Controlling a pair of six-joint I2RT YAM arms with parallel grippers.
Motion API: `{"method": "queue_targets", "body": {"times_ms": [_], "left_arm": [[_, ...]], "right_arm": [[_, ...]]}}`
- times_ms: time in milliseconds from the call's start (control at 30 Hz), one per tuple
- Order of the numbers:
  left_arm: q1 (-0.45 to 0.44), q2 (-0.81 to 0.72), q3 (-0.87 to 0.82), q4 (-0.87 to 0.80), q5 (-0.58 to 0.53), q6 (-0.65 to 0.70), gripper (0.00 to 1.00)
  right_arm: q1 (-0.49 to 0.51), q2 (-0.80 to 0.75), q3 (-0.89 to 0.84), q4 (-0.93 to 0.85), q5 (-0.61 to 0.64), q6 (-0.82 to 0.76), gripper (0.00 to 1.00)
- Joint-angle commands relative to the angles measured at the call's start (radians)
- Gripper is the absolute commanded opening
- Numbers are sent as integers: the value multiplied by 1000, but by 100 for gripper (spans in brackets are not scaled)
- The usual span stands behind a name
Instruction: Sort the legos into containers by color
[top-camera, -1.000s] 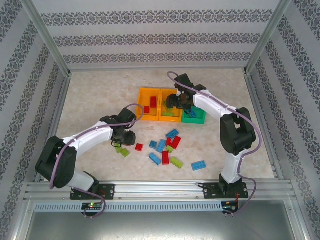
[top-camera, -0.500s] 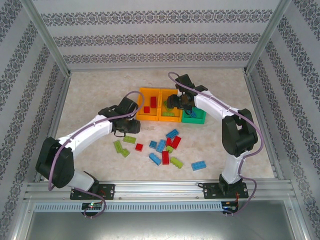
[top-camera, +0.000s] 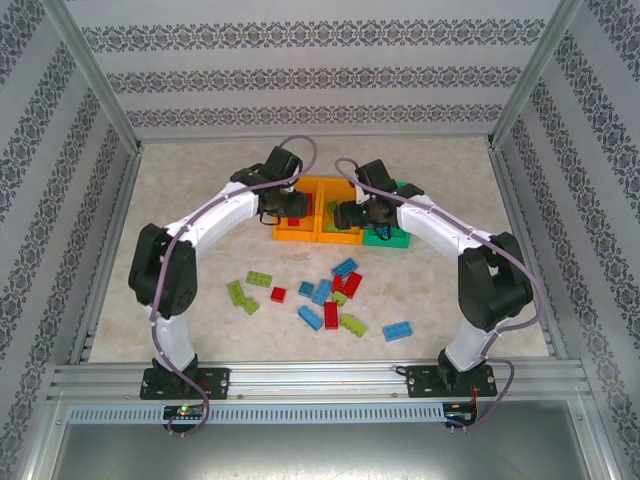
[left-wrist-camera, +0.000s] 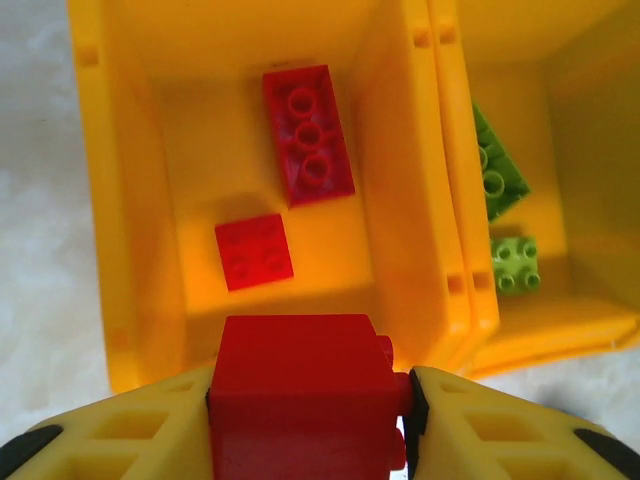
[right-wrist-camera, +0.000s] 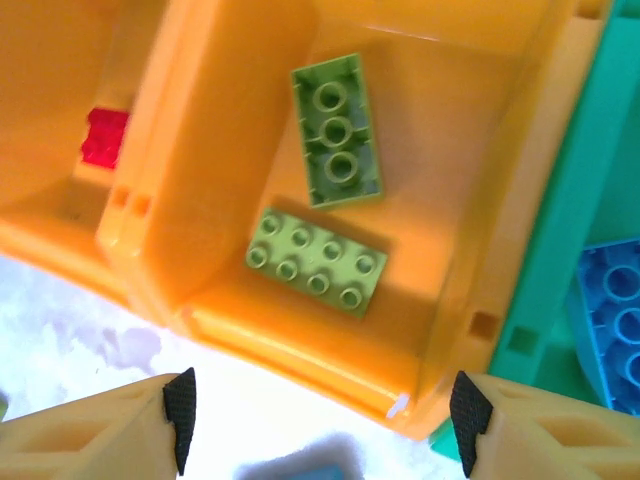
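My left gripper (left-wrist-camera: 310, 402) is shut on a red lego (left-wrist-camera: 298, 395) and hangs over the near end of the left orange container (left-wrist-camera: 108, 200). Two more red legos (left-wrist-camera: 307, 133) (left-wrist-camera: 254, 251) lie in that container. My right gripper (right-wrist-camera: 320, 410) stands open above the near rim of the middle orange container (right-wrist-camera: 300, 350), nothing between its fingers. Two lime legos (right-wrist-camera: 336, 130) (right-wrist-camera: 317, 260) lie in that container. The green container (right-wrist-camera: 560, 250) holds a blue lego (right-wrist-camera: 610, 320). In the top view both grippers (top-camera: 282, 205) (top-camera: 350, 214) sit at the row of containers.
Several loose legos lie on the table in front of the containers: lime ones (top-camera: 259, 279) (top-camera: 238, 293) at the left, a small red one (top-camera: 278, 294), blue ones (top-camera: 345, 267) (top-camera: 397, 330), and a mixed cluster (top-camera: 330, 300). Patterned walls close in the table.
My left arm swung from the loose legos up to the left orange container with the red lego in its grip. My right gripper opened wider and stayed at the middle container.
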Motion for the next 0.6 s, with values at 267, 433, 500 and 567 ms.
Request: {"method": "queue_targets", "body": {"times_ms": [267,433,500,567], "left_arm": [[35,116,140,-23,44,-25,73],[45,17,49,32,33,-76,100],[61,-29,1,53,30,-101,100],[84,-78,-55,78,38,-124,100]], "right_arm": [[167,-172,-194,97,-29,-229,83],[314,-178,-234,188,-38,-328,89],[366,-134,-210,191,-50,-348,89],[413,-79,-174,183,-52,-365,89]]}}
